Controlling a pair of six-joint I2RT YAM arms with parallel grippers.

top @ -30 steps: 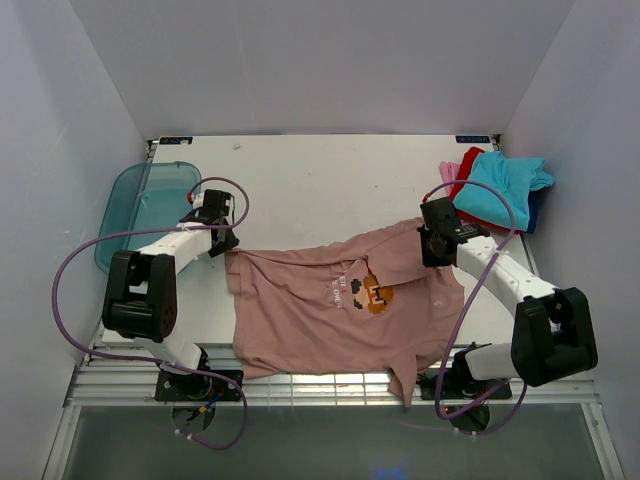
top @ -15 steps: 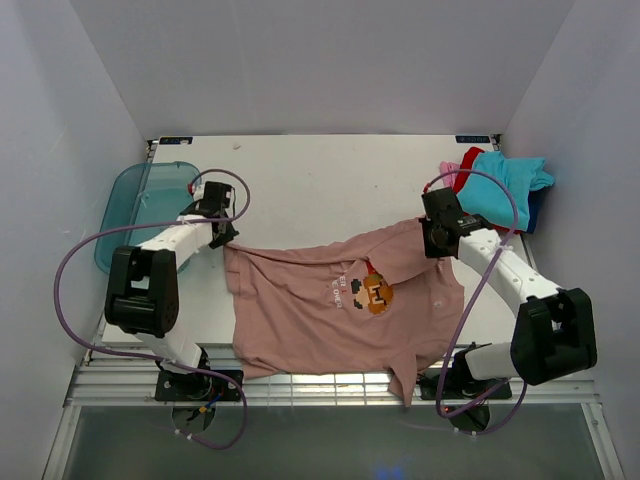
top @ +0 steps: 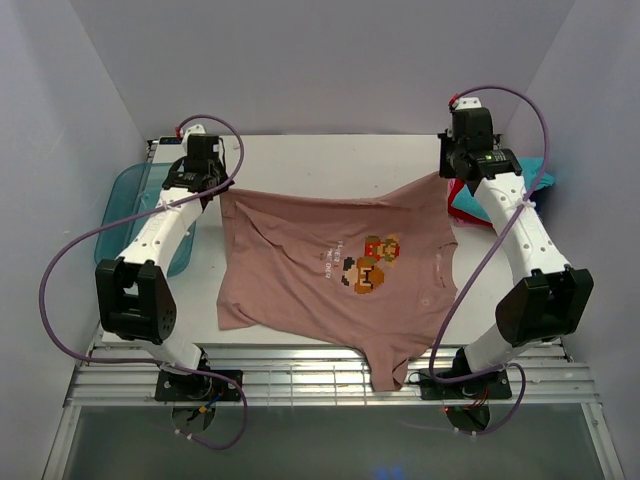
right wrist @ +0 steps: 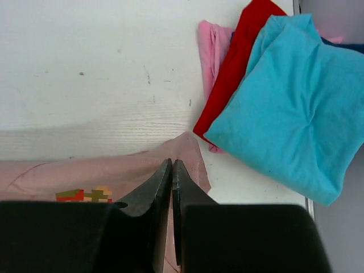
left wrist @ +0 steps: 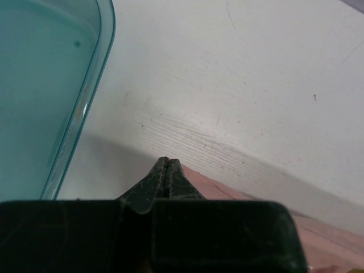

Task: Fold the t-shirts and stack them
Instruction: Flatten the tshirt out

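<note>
Desk [top: 330,160]: white top, both arms reaching to its far side.

Dusty-pink t-shirt [top: 290,270]: opened flat, spans the middle of the desk between the two arms. Its far edge is pulled taut in a near-straight line from one end effector to the other. The body runs back toward the arm bases, and one sleeve hangs over the near edge of the desk. Print side up.

Teal tray [top: 122,210]: far-left on the desk, translucent, partly under the left arm. Just beside the shirt's left corner, not touching it as far as the wrist view shows.

Folded stack at far right: turquoise t-shirt [right wrist: 290,96] on top, red t-shirt [right wrist: 239,74] and pink t-shirt [right wrist: 210,51] peeking out beneath, a sliver of dark blue t-shirt [right wrist: 341,44] at the edge. The stack sits just beside the held shirt's right corner.

Left end effector [left wrist: 166,168]: clenched, jaws pressed together, pinching the shirt's far-left corner. Pink cloth shows right at the tips.

Right end effector [right wrist: 172,168]: clenched too, pinching the far-right corner, with cloth bunched around the tips.

Pixel figure print [top: 365,265]: on the chest, right of centre.
</note>
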